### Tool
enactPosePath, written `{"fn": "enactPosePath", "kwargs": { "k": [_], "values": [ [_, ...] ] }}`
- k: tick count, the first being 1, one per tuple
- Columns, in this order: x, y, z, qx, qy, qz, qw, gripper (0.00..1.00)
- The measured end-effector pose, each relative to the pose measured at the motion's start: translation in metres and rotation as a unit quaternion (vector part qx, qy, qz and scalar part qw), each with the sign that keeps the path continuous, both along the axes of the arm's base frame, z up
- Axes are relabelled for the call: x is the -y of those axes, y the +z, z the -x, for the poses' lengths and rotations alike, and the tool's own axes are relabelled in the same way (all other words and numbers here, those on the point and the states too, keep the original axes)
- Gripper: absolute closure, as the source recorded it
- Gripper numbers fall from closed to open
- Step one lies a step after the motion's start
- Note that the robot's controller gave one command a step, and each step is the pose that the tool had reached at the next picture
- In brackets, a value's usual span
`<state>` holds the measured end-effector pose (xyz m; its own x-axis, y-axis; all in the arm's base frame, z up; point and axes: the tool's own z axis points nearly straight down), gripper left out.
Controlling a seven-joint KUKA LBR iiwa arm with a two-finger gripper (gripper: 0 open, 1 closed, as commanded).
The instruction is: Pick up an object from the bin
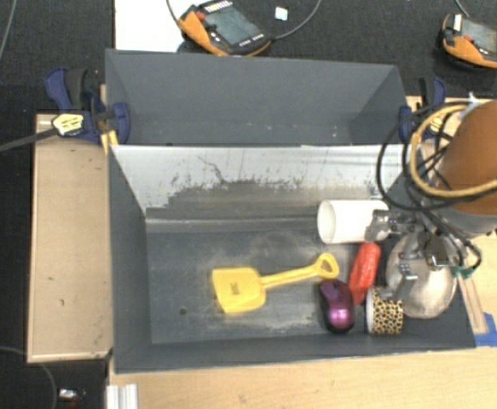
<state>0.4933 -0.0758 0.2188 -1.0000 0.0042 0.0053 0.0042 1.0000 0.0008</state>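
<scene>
Scuffed grey metal bin (231,228); hand (408,271) beside red cylinder (364,267), leopard-print roll (387,315).

The bin (248,100) was grey metal, matt on its walls, with a scuffed, scratched floor. The yellow shovel (239,290) and the white tube (346,221) looked like smooth plastic. The purple thing (338,307) was glossy.

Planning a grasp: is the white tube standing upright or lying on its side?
On its side: the white tube lies lengthwise, left to right, its round end facing left.
</scene>
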Motion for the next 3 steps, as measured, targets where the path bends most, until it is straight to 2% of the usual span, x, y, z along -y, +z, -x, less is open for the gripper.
{"fn": "enactPosePath", "kwargs": {
  "k": [1, 2, 3],
  "values": [
    [0.000, 0.004, -0.002, 0.0041, 0.002, 0.001, 1.0000, 0.00],
    [-0.003, -0.081, -0.030, 0.0052, 0.168, 0.000, 0.9858, 0.00],
    [-0.008, -0.060, -0.046, 0.0071, 0.249, 0.001, 0.9686, 0.00]
  ]
}}
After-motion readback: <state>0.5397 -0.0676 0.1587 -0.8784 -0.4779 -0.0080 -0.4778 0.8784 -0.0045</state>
